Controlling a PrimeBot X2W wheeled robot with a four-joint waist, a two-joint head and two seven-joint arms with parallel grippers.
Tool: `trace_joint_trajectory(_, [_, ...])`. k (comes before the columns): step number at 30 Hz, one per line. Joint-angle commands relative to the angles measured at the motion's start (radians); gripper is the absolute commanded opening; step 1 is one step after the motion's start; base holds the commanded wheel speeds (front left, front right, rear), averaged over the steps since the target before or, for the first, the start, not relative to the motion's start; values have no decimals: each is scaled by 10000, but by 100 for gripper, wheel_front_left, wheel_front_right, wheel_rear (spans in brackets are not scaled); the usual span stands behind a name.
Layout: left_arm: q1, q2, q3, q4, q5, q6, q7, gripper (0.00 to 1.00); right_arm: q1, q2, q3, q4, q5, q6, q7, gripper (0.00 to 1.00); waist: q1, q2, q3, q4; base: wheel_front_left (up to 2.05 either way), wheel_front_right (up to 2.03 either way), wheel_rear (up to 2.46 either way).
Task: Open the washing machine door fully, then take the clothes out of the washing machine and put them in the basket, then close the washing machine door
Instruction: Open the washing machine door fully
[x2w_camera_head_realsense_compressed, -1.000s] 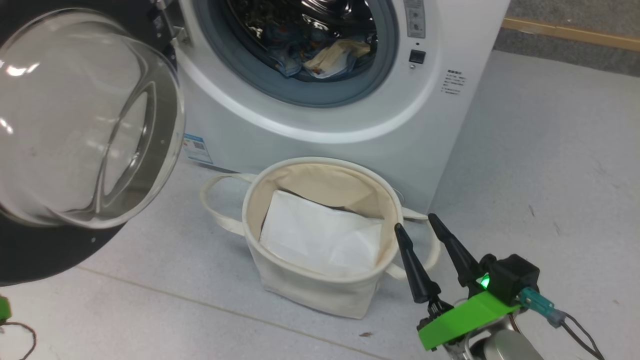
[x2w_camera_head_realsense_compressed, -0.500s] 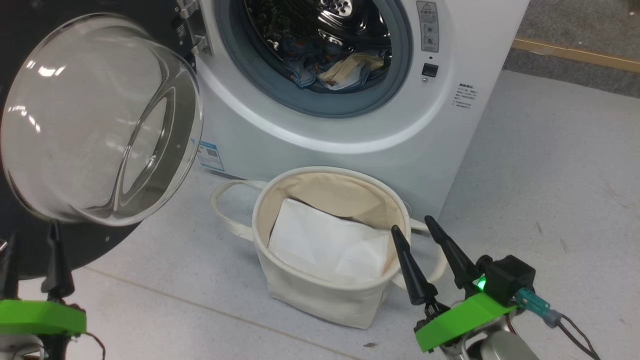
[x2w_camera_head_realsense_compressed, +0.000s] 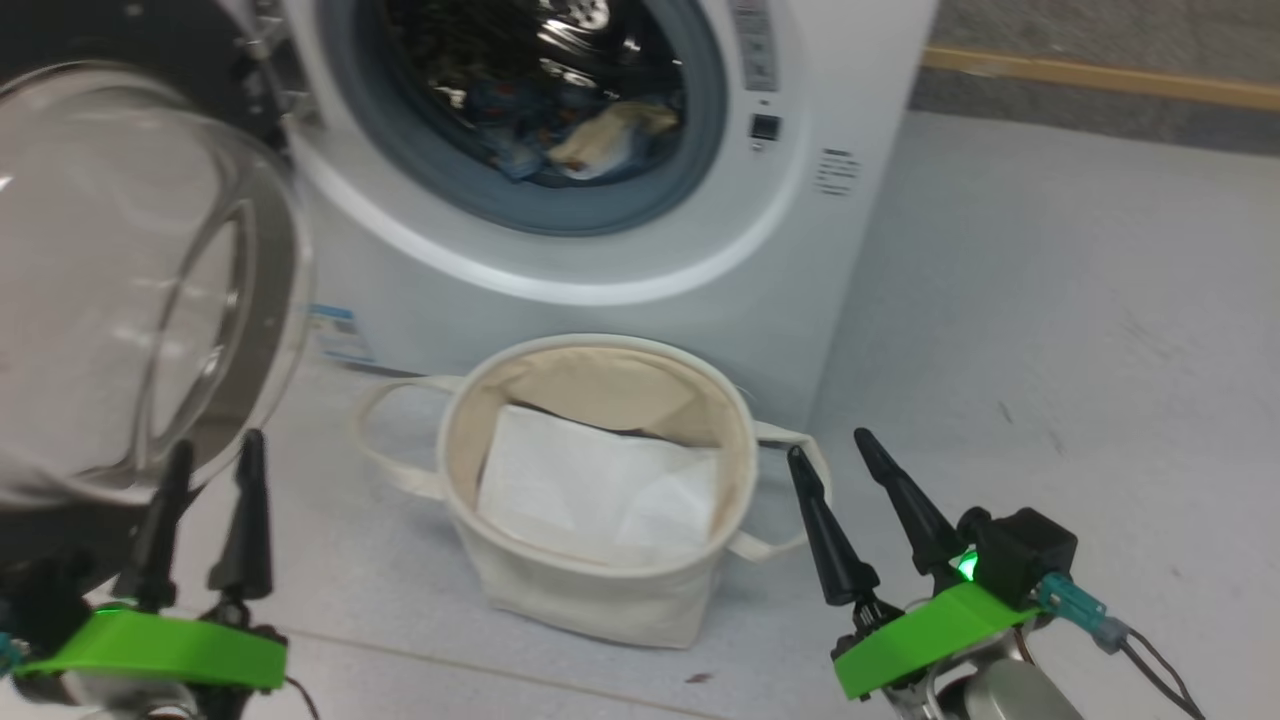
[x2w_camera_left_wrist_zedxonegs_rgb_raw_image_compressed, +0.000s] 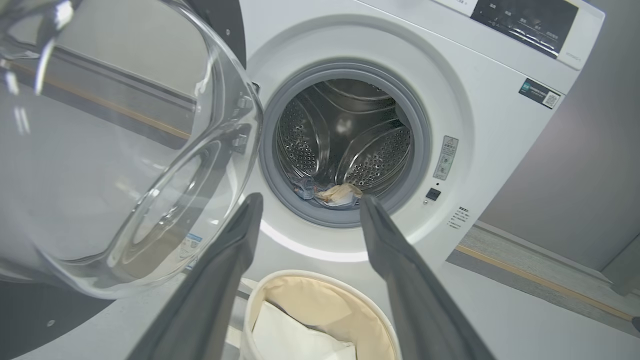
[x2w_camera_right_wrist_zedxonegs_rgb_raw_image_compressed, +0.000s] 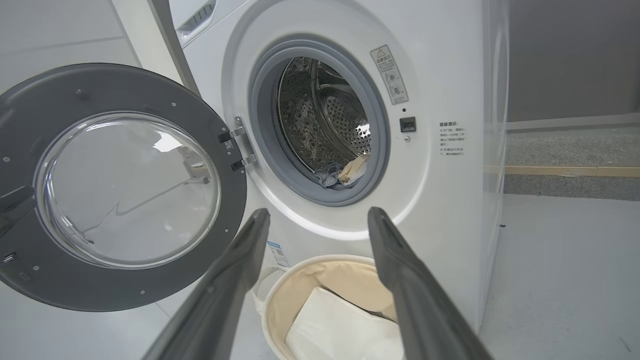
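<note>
The white washing machine (x2w_camera_head_realsense_compressed: 640, 290) stands ahead with its door (x2w_camera_head_realsense_compressed: 130, 280) swung out to the left, its domed glass close above my left gripper. The clothes (x2w_camera_head_realsense_compressed: 570, 140), light blue and cream, lie at the bottom of the steel drum; they also show past each gripper's fingers (x2w_camera_left_wrist_zedxonegs_rgb_raw_image_compressed: 332, 192) (x2w_camera_right_wrist_zedxonegs_rgb_raw_image_compressed: 345, 172). The cream basket (x2w_camera_head_realsense_compressed: 590, 600) stands on the floor against the machine's front and holds a flat white sheet (x2w_camera_head_realsense_compressed: 590, 490). My left gripper (x2w_camera_head_realsense_compressed: 217, 442) is open and empty at the lower left. My right gripper (x2w_camera_head_realsense_compressed: 828, 442) is open and empty just right of the basket.
Pale grey floor (x2w_camera_head_realsense_compressed: 1050, 300) stretches to the right of the machine, and a wooden strip (x2w_camera_head_realsense_compressed: 1100, 75) runs along its far edge. The door's black rim (x2w_camera_right_wrist_zedxonegs_rgb_raw_image_compressed: 230, 200) juts left from the hinges. A cable (x2w_camera_head_realsense_compressed: 1150, 650) trails from my right wrist.
The head camera has swung, shifting the whole picture leftward. My left gripper has come up into the lower left with its fingers apart. The right gripper holds its place.
</note>
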Motion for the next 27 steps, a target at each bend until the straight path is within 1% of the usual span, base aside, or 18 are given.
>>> trace_joint_trajectory(1, [-328, 117, 203, -462, 17, -80, 22, 100, -476, 139, 77, -327, -36, 42, -122, 100, 0, 0, 214, -562, 0, 0, 0])
trace_joint_trajectory(2, [-328, 117, 203, -462, 17, -80, 22, 100, -476, 139, 77, -327, -36, 42, -122, 100, 0, 0, 214, -562, 0, 0, 0])
trace_joint_trajectory(3, [-358, 13, 18, -595, 56, -117, -26, 100, -528, 139, -17, -356, -79, 42, -122, 100, 0, 0, 335, -885, 0, 0, 0])
trace_joint_trajectory(5, [-364, -103, -102, -685, 69, -126, -93, 100, -580, 140, -96, -407, -109, 42, -122, 100, 0, 0, 455, -1197, 0, 0, 0])
trace_joint_trajectory(6, [-364, -103, -102, -685, 69, -126, -93, 100, -580, 140, -96, -407, -109, 42, -122, 100, 0, 0, 455, -1197, 0, 0, 0])
trace_joint_trajectory(11, [-272, -85, -429, -769, 460, -103, -224, 100, -798, 122, -169, -480, -187, 42, -122, 100, 0, 0, 679, -1902, 0, 0, 0])
trace_joint_trajectory(14, [-206, -26, -491, -811, 650, -53, -305, 100, -868, 63, -203, -475, -193, 42, -122, 100, 0, 0, 693, -2162, 0, 0, 0])
trace_joint_trajectory(20, [-104, 30, -624, -808, 757, 23, -210, 100, -830, -23, -466, -427, -180, 42, -122, 100, 0, 0, 672, -2292, 0, 0, 0])
trace_joint_trajectory(27, [-27, -25, -684, -781, 705, 69, -260, 100, -836, -109, -420, -334, -175, 42, -122, 100, 0, 0, 614, -2116, 0, 0, 0])
